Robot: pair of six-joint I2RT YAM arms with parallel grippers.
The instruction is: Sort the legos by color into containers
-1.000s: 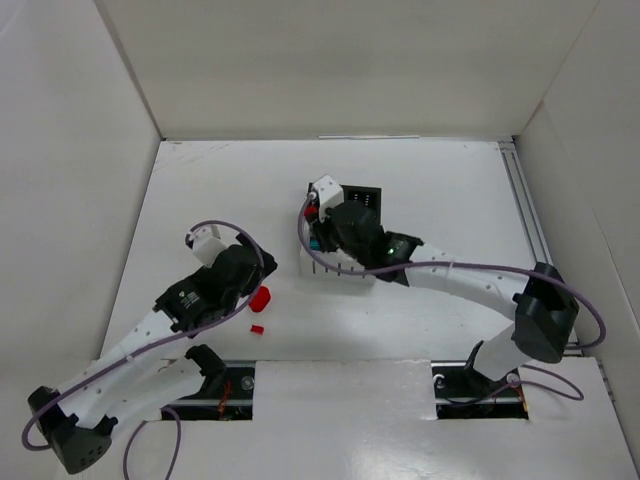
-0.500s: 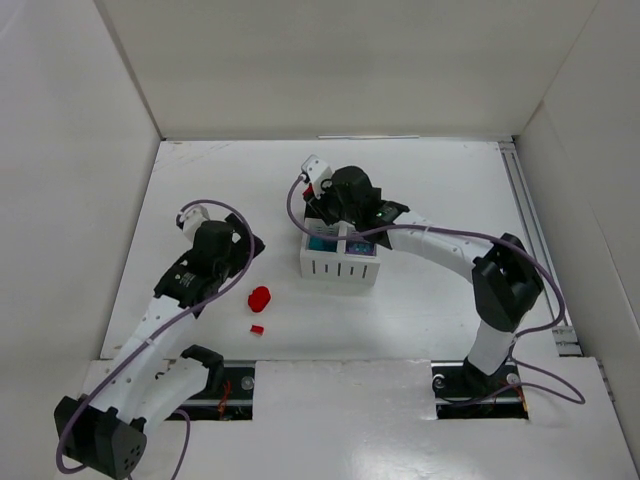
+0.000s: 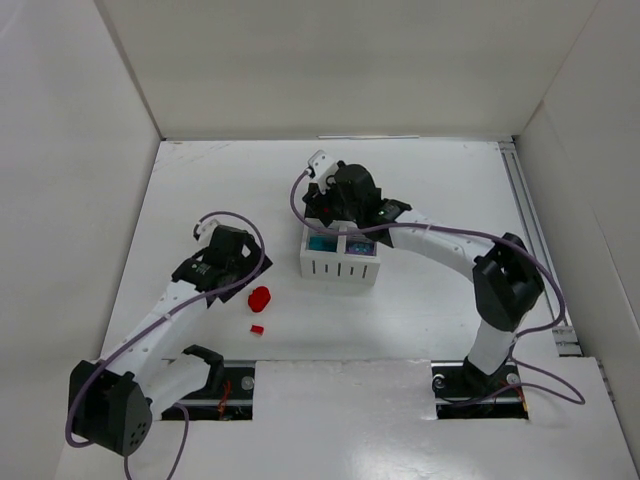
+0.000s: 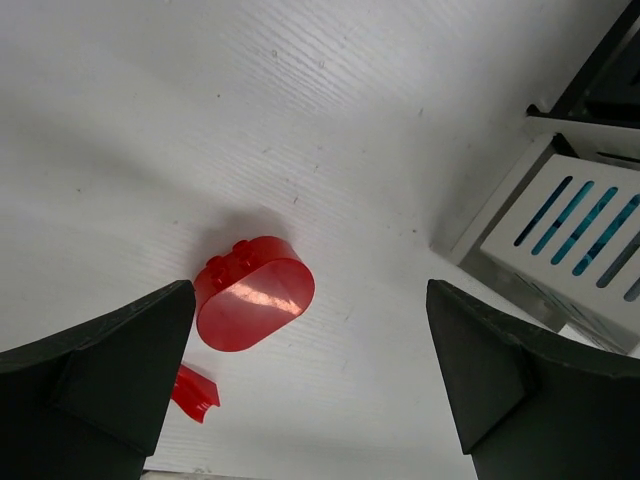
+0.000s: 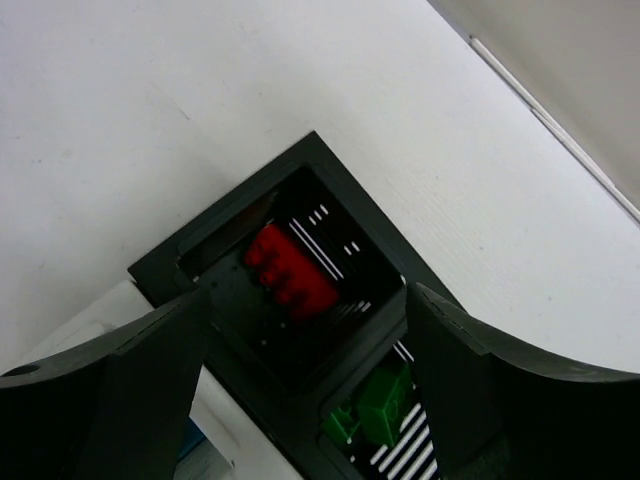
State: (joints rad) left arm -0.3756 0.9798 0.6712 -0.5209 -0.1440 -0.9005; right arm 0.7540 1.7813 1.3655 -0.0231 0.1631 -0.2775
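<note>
A red oval lego (image 4: 253,305) lies on the white table just inside the left finger of my open left gripper (image 4: 312,340), which holds nothing; a small red piece (image 4: 195,392) lies beside it. From above, the oval (image 3: 260,297) sits just right of the left gripper (image 3: 243,280). My right gripper (image 5: 308,300) hangs open over the back-left black container (image 5: 230,215), where a blurred red brick (image 5: 290,268) sits free of the fingers. Green legos (image 5: 375,410) fill the neighbouring black container.
The white slatted containers (image 3: 340,268) hold teal (image 3: 322,243) and purple (image 3: 358,246) pieces. Their front corner (image 4: 560,240) shows at the right of the left wrist view. Tall white walls enclose the table.
The right arm moved from the white bins to the back-left black bin and opened; the red brick now lies in that bin. The left gripper shifted back, then returned toward the red oval.
</note>
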